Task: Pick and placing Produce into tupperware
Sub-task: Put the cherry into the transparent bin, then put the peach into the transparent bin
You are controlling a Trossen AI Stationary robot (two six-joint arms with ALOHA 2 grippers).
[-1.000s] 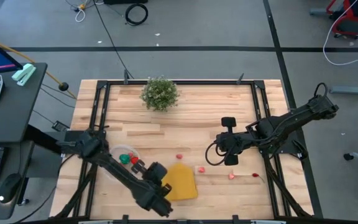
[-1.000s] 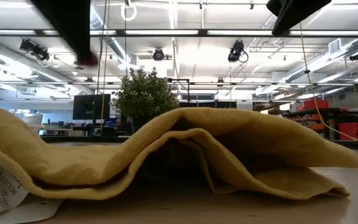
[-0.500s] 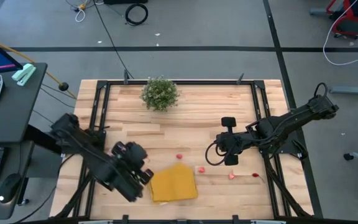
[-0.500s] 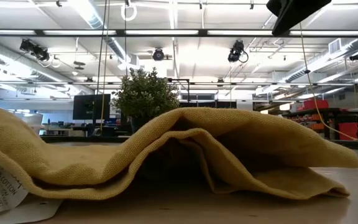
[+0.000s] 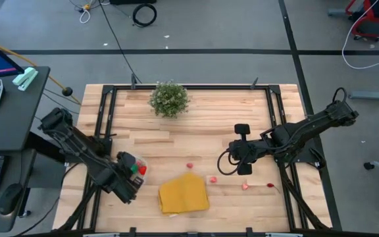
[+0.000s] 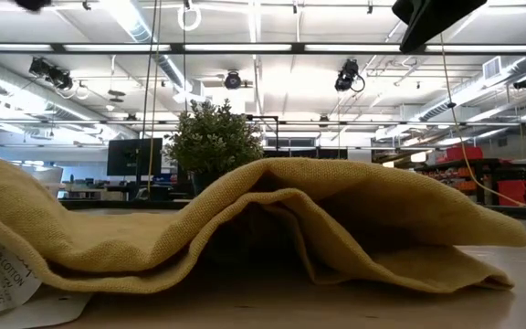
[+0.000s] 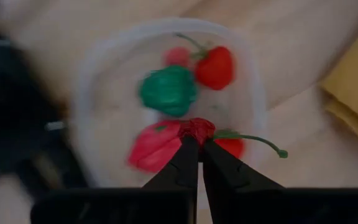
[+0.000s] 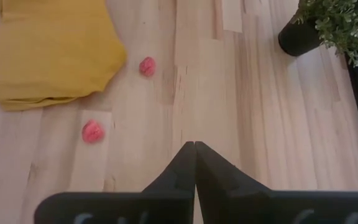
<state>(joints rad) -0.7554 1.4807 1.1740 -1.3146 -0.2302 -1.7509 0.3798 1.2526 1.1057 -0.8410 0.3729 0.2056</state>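
My left tool (image 7: 199, 144) hangs over the tupperware (image 7: 98, 74) near the counter's (image 5: 202, 118) left edge, its fingers (image 7: 182, 165) pressed together on a dark red berry with a long green stem. Right below their tips, inside the container, I see a larger red-pink piece (image 7: 151, 146) on one side and a red piece on the other. Farther in the container lie a green piece (image 7: 168, 90), a red pepper-like piece (image 7: 215, 67) and a small pink one (image 7: 178, 56) beside it. From above, my left tool (image 5: 129, 186) covers part of the tupperware (image 5: 137, 160), and red and green produce (image 5: 137, 169) shows at its rim.

Just beside the container lies the folded yellow cloth (image 5: 183, 194).

My right tool (image 8: 194, 149) waits above the middle of the counter, its fingers pressed together and empty. Ahead of it on the bare wood lie two pink berries (image 8: 146, 66) (image 8: 93, 131), both near the cloth's (image 8: 48, 46) edge and well apart from the tupperware. From above I count two more red pieces (image 5: 245, 185) (image 5: 270, 185) near the right edge. The potted plant (image 5: 169, 99) stands at the far side.
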